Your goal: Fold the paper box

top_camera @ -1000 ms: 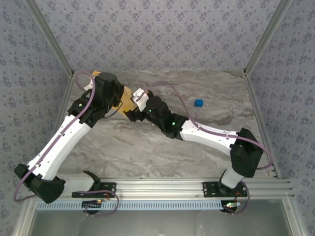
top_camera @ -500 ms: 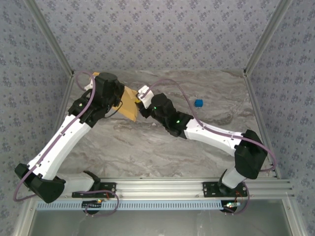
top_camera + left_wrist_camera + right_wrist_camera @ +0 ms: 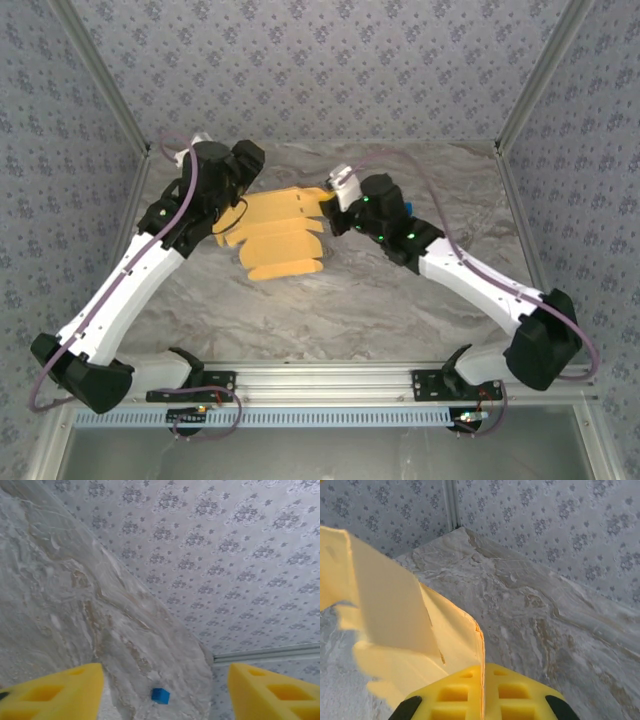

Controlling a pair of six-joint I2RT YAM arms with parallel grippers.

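Observation:
The paper box is a yellow-orange die-cut sheet, spread open with its flaps fanned out over the back middle of the table. My right gripper is shut on its right edge. In the right wrist view the thin card edge runs into the seam between the closed yellow fingers, and the sheet curves away to the left. My left gripper sits at the sheet's far left corner, apart from it. Its yellow fingers stand wide open with nothing between them.
A small blue cube lies on the marble table near the back wall, to the right. Patterned walls and metal frame posts close in the back and sides. The rail with both arm bases runs along the near edge.
The right gripper shut on the sheet and drew it rightward, so the folded card spread open. The left gripper opened, let the card go and stayed roughly in place.

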